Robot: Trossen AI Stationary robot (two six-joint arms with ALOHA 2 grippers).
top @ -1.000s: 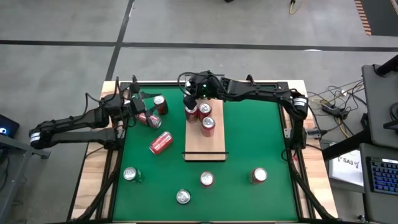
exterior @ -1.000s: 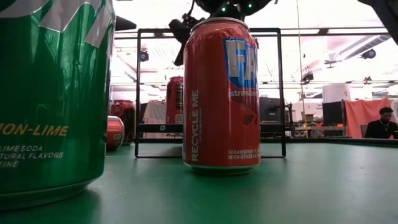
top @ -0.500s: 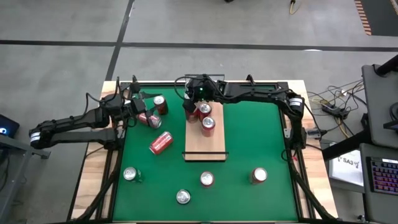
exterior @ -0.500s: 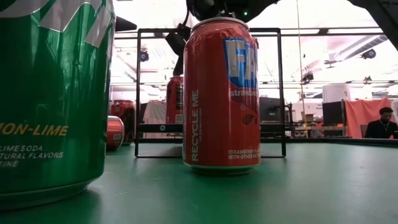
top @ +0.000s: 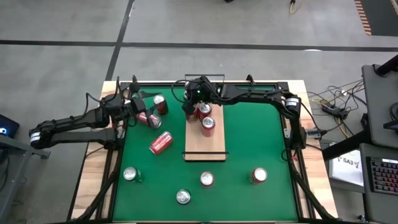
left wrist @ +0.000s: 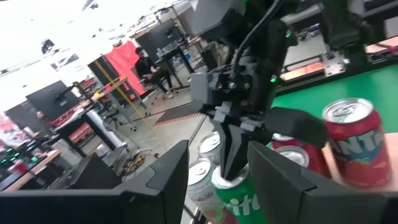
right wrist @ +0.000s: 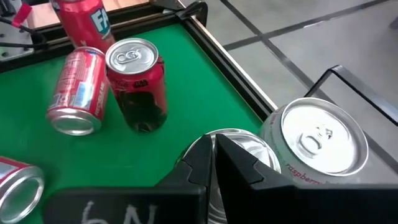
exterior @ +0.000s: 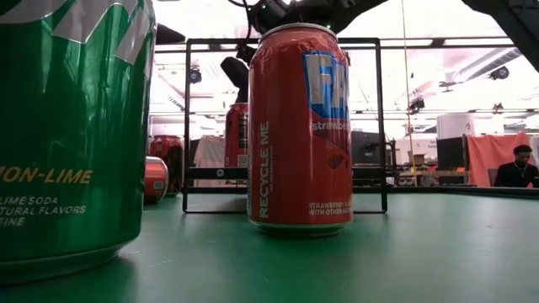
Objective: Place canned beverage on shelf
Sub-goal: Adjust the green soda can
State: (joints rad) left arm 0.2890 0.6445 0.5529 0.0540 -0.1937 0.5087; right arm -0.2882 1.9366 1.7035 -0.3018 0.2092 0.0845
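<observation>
While three cans (top: pixel 207 122) stand on the shelf (top: pixel 206 147) mid-desk, the right pincer (top: pixel 191 104), fingers together, lowers toward the far-end can top. Left pincer (top: pixel 138 112) hovers part open and empty above the tilted red cans (top: pixel 151 119) near the left edge. Readable: "RECYCLE ME", "LIME SODA".

Left arm (top: pixel 74 124): dark jointed links, pale band near base end. Right arm (top: pixel 261 94): black links, black cable looped near wrist, green indicator light on wrist housing. Right gripper (right wrist: pixel 214 163): two black tapered fingers, white handwritten marking on body.
</observation>
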